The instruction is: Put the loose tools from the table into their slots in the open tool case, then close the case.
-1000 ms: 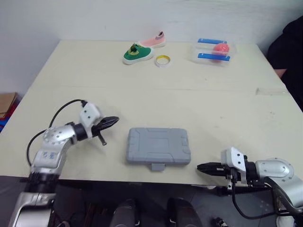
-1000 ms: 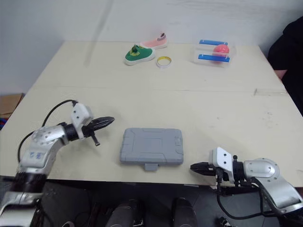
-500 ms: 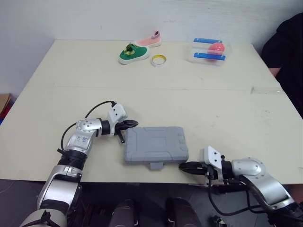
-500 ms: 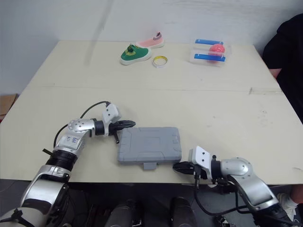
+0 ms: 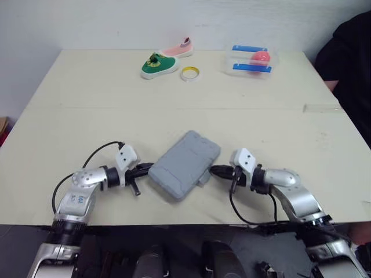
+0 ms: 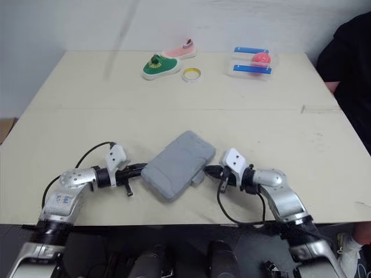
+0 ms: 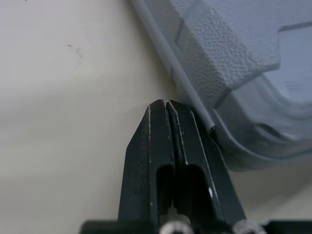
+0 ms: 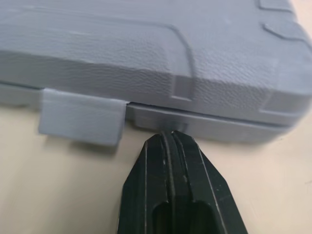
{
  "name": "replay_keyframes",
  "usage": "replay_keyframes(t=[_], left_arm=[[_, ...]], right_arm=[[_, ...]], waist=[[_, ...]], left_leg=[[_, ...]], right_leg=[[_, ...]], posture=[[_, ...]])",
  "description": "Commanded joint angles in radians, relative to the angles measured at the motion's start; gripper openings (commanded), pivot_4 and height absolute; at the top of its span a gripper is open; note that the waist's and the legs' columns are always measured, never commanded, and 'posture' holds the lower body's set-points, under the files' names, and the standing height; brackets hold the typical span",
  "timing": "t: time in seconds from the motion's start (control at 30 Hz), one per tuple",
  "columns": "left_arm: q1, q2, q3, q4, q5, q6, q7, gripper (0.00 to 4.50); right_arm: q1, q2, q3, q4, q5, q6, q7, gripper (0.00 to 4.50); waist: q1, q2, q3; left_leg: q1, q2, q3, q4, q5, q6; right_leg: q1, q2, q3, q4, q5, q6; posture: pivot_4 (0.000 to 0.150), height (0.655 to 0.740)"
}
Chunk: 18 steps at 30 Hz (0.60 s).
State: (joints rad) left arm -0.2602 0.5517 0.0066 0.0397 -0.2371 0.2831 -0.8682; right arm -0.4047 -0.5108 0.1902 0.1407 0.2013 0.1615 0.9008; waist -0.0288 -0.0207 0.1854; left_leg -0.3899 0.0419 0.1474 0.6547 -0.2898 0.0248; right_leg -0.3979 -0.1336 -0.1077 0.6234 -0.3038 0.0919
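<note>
Shut tool case (image 5: 184, 165) lies diagonal near table (image 5: 87, 116) front edge. My left gripper (image 5: 145, 168), fingers together, at its left corner; right gripper (image 5: 217, 170), fingers together, equally close, beside latch (image 8: 80, 117).

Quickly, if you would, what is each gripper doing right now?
Left gripper: shut, holding nothing, tips at the edge of the closed tool case.
Right gripper: shut, holding nothing, tips at the case's front edge beside the latch.

Upper centre: green shoe (image 5: 156, 65), pink shoe (image 5: 178, 50) just behind it, yellow tape ring (image 5: 188, 73) just right of the green one. Upper right: clear container (image 5: 250, 59), blue strips, pink ball (image 5: 261, 56) inside. Right edge: person in dark clothing (image 5: 345, 63).
</note>
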Motion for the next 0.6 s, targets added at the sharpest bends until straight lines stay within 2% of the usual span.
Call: replay_keyframes(t=[0.03, 0.17, 0.23, 0.37, 0.47, 0.6], left_arm=[[0.062, -0.013, 0.033, -0.116, -0.033, 0.042, 0.053, 0.0], [0.103, -0.024, 0.092, -0.156, -0.012, 0.041, 0.156, 0.0], [0.093, -0.021, 0.142, -0.15, -0.046, 0.034, 0.171, 0.0], [0.044, -0.002, 0.202, -0.235, -0.224, 0.06, 0.046, 0.0], [-0.033, 0.013, 0.109, -0.315, -0.266, 0.145, -0.001, 0.0], [-0.18, -0.04, -0.082, -0.269, -0.147, 0.165, 0.032, 0.0]], right_arm=[[-0.06, 0.02, -0.012, 0.104, -0.045, -0.08, -0.018, 0.05], [-0.101, -0.004, -0.041, 0.191, -0.073, -0.133, -0.024, 0.05], [-0.084, -0.035, -0.061, 0.185, -0.068, -0.144, -0.014, 0.05], [-0.004, -0.088, -0.128, 0.093, -0.012, -0.181, 0.025, 0.05], [0.081, -0.109, -0.175, -0.044, 0.053, -0.155, 0.051, 0.05], [0.176, -0.12, -0.163, -0.207, 0.084, -0.059, 0.057, 0.05]], waist=[[0.0, 0.0, 0.0], [0.002, 0.0, 0.0], [0.004, 0.0, 0.0], [0.01, 0.0, 0.0], [0.006, 0.0, 0.0], [0.014, 0.001, 0.0]], left_leg=[[0.0, 0.0, 0.0, 0.0, 0.0, 0.0], [0.0, -0.001, 0.001, 0.001, 0.0, 0.0], [0.0, -0.001, 0.0, 0.001, 0.0, 0.0], [-0.001, -0.001, -0.001, 0.0, 0.0, 0.0], [-0.001, -0.001, 0.0, 0.0, 0.0, 0.0], [0.001, -0.001, 0.0, -0.001, 0.0, 0.0]], right_leg=[[0.0, 0.0, 0.0, 0.0, 0.0, 0.0], [0.0, -0.001, 0.0, 0.001, 0.0, 0.0], [0.0, -0.001, 0.001, 0.001, 0.0, 0.0], [0.0, -0.001, 0.001, -0.001, 0.0, 0.0], [0.001, -0.001, 0.001, -0.001, 0.0, 0.0], [0.002, 0.001, 0.0, -0.002, 0.0, 0.0]], posture=[[0.15, 0.74], [0.15, 0.74], [0.15, 0.74], [0.15, 0.74], [0.15, 0.74], [0.15, 0.74]])
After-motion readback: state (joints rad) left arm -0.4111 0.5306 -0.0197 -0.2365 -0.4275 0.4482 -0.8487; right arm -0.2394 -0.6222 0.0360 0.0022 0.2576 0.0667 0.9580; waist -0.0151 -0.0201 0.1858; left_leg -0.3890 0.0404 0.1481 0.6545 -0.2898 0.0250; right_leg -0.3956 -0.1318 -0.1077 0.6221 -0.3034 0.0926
